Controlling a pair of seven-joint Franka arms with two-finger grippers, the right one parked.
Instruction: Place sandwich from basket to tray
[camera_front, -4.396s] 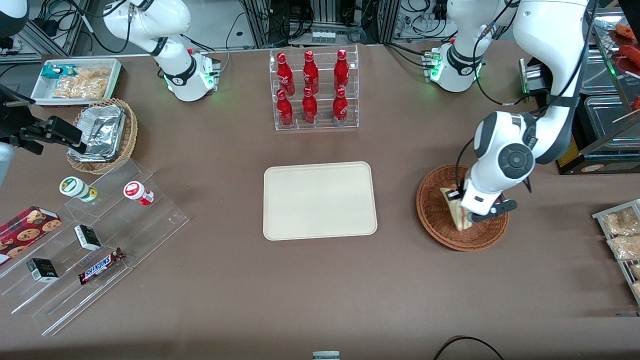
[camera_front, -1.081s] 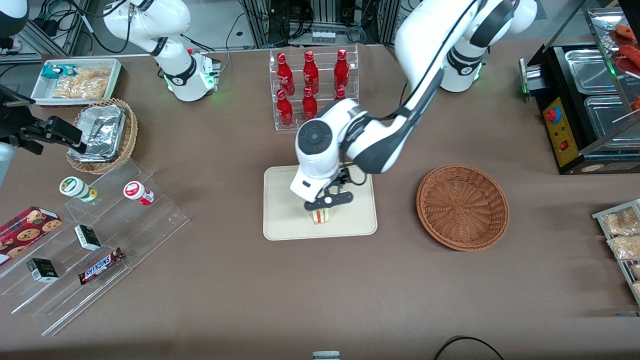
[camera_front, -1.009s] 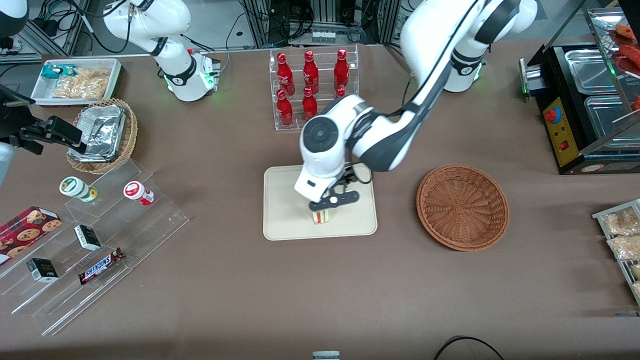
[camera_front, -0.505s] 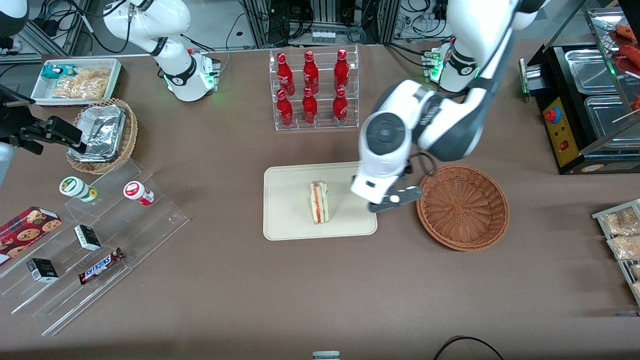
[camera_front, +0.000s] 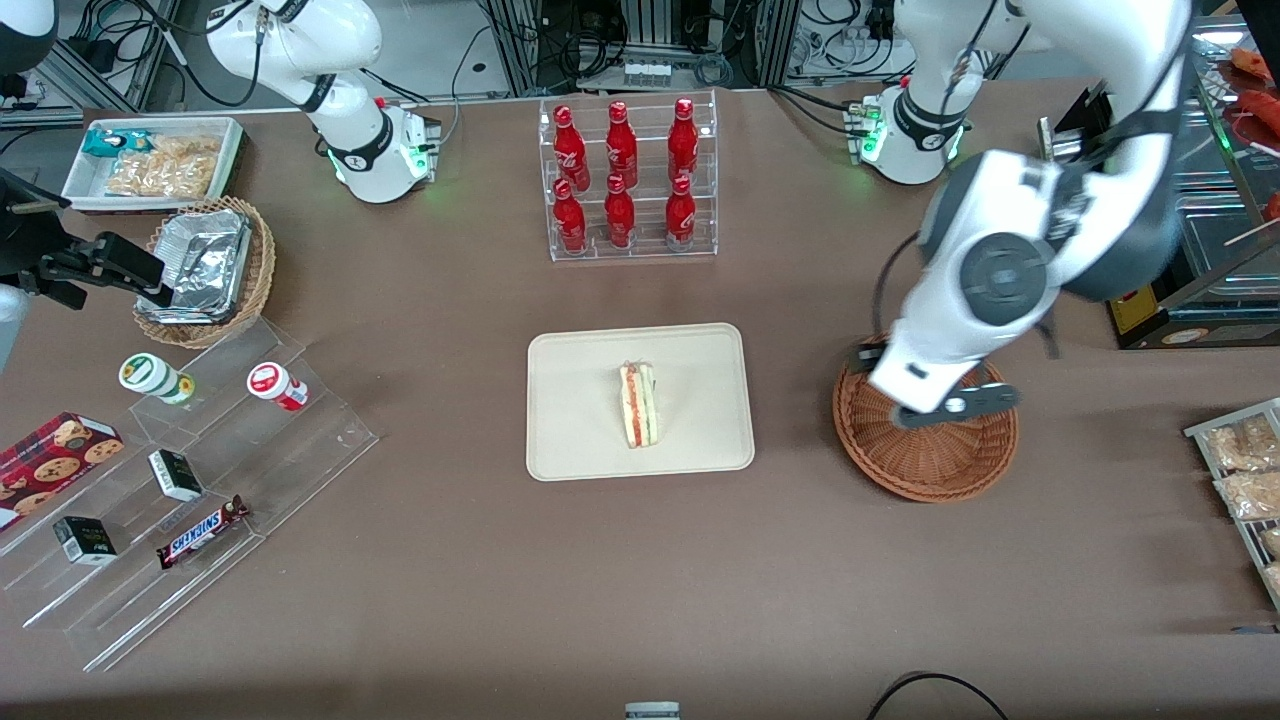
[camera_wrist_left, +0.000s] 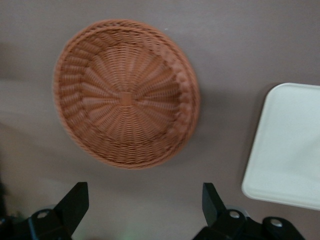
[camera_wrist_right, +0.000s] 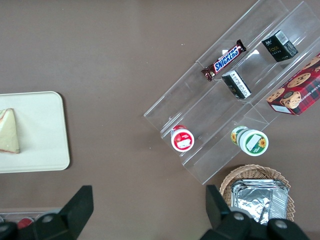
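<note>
1. One sandwich (camera_front: 638, 405) in the front view, on its edge near the middle of the tray (camera_front: 575, 440), filling stripe facing up — placement looks done. Basket (camera_front: 930, 470) sits at about 3 o'clock from the tray, apart from it, nothing visible inside.
2. Front view: the gripper (camera_front: 945, 408) hangs above the basket, toward its 12 o'clock rim, carrying nothing. The arm's body covers most of the fingers here, so finger state does not read from this angle.
3. Left wrist view: both fingertips (camera_wrist_left: 75, 200) stand spread wide with bare table between them — hand open and empty. Basket (camera_wrist_left: 125, 95) fully seen, weave bare to the centre, so no second sandwich; a corner of the tray (camera_wrist_left: 287, 150) shows at 3 o'clock of the basket. Sandwich not in this view.
4. Right wrist view: the sandwich (camera_wrist_right: 8, 131) shows its broad white triangular face, lying well inside the tray (camera_wrist_right: 45, 150) rim. Snack rack (camera_wrist_right: 220, 100) with a Snickers bar (camera_wrist_right: 224, 60) lies well off toward the parked arm's end.
5. Step in hand, my judgement: retreat after release. Doing it well means staying high, keeping clear of the basket rim, not swinging back over the tray, since the wedge on its narrow edge could tip if nudged.
6. Cross-check: the left wrist view proves the open fingers and empty basket; the front and left wrist views give tray-to-basket layout; the front and right wrist views give the wedge's shape.
</note>
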